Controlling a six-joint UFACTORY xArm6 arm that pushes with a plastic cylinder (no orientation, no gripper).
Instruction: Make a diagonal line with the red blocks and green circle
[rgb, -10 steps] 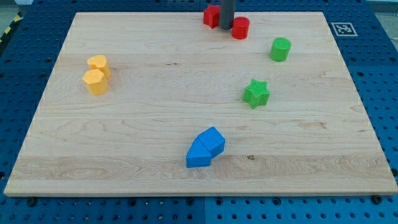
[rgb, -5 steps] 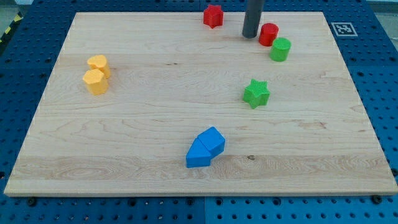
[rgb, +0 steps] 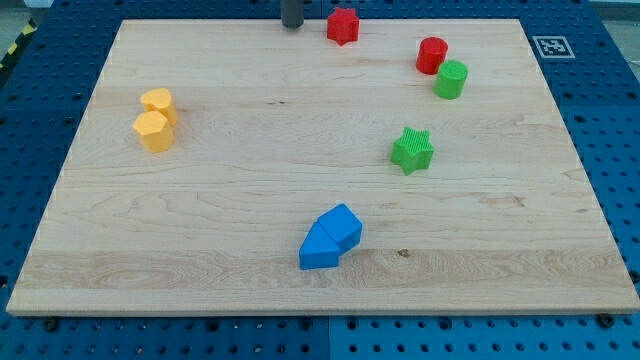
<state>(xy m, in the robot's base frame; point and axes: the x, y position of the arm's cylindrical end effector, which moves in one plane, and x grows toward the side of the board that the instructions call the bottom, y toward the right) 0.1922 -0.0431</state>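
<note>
Right now, your tip (rgb: 292, 25) sits at the board's top edge, just to the view's left of the red star (rgb: 342, 25). No pincer exists, only a bare rod. Beyond that star, toward the view's right and lower, the red cylinder (rgb: 431, 55) touches the green cylinder (rgb: 450, 79), 2 blocks already slanting.

There are two red blocks: a red star (rgb: 343, 25) and a red cylinder (rgb: 432, 55). There are two green blocks: a green cylinder (rgb: 451, 79) and a green star (rgb: 412, 150). There are two yellow blocks (rgb: 155, 119) on the left. There are two blue blocks (rgb: 330, 237) at the near side.
</note>
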